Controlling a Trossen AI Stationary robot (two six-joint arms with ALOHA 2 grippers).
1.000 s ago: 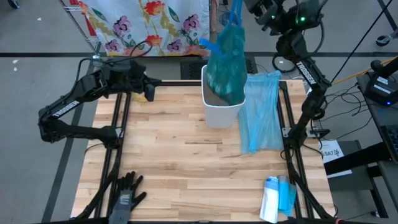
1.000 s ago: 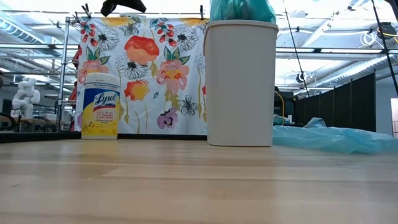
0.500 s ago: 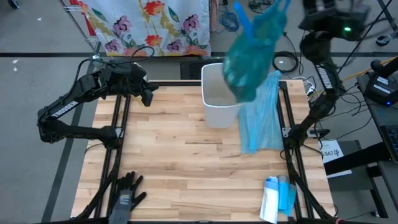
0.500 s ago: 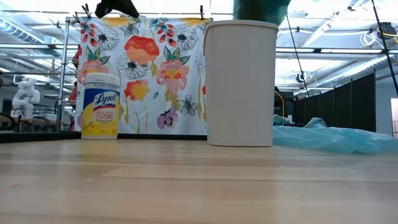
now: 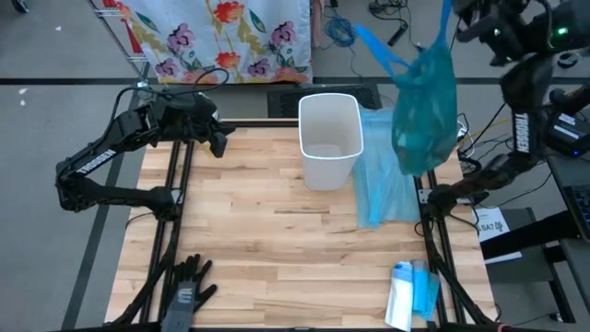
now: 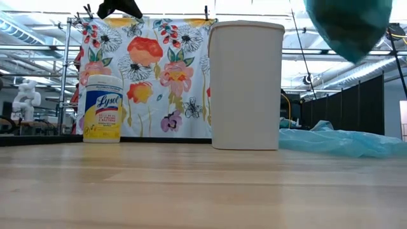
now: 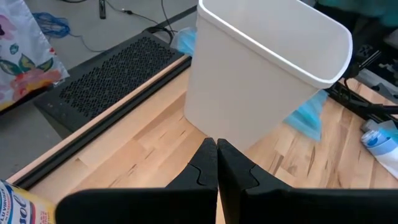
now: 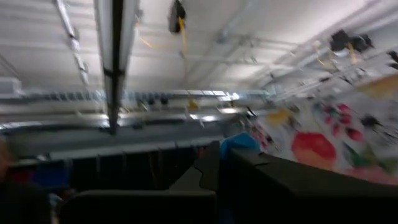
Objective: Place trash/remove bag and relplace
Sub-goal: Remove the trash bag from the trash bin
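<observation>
The right gripper (image 5: pixel 449 20) is raised high, beyond the far right corner of the table (image 5: pixel 277 249), its 2 fingers pinched on the full blue bag (image 5: pixel 424 106); the left gripper (image 7: pixel 217 144) hovers over the table's far left edge, fingers pressed together, empty.

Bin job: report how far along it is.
Done: the full bag is out of the bin, which stands unlined. In hand: the right gripper, shut on the bag's top, hangs it in the air past the table's back right corner. Left: set the bag down and line the bin with the spare bag lying flat beside it. The left gripper waits shut, facing the bin.
</observation>
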